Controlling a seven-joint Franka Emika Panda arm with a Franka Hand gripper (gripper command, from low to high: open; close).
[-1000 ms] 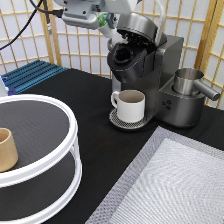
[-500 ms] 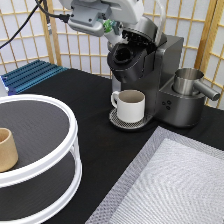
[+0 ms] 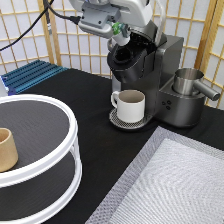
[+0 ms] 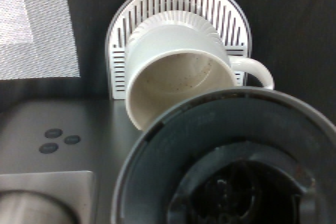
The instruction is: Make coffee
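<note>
The robot arm's two-finger gripper [image 3: 120,31] hangs at the exterior view's top, directly above the open brew chamber of the dark grey single-serve coffee machine [image 3: 150,75]. Between its fingertips it pinches a small white plastic pod with a green-and-white top [image 3: 119,30], so the coffee is held just over the chamber opening and is not seated in it.

A cream-white handled mug [image 3: 130,105] stands upright on the machine's round slotted drip tray [image 3: 116,120], below the brew head. In the wrist view the mug [image 4: 180,75] appears empty, with the round dark chamber [image 4: 240,170] in front of it.

A brushed steel jug [image 3: 189,81] sits on the machine's right side. At the near left, a tan handleless cup [image 3: 6,149] rests on the upper tier of a white round two-tier stand [image 3: 60,165].
</note>
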